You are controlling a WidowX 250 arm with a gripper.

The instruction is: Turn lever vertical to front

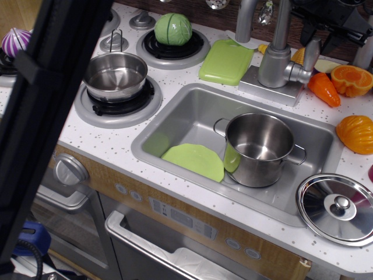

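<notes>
A broad black arm link [41, 111] slants across the left side of the frame, from the top edge down to the lower left corner, covering the left end of the stove. The black gripper [324, 34] sits at the upper right, by the top edge, its dark fingers pointing downward; whether they are spread or closed cannot be told, since the parts blur into one dark mass.

Left to right: a purple onion [13, 42] peeks out at the far left, a small steel pan [115, 74] sits on the front burner, and a green cabbage [173, 28] on the rear burner. A green cutting board [227, 61] lies just beside the faucet body [274, 65]. The lever [310, 56] stands upright at the right of the faucet body, joined by a short stub, directly below the gripper and very near its fingers; contact cannot be told.

In the sink [186, 111] lie a green plate [195, 161] and a steel pot [259, 149]. Right of the lever, close by, lie a toy carrot [323, 88] and orange halves [352, 79]. A pot lid [336, 207] rests at the lower right of the counter. The space in front of the lever, over the sink's rear rim, is open.
</notes>
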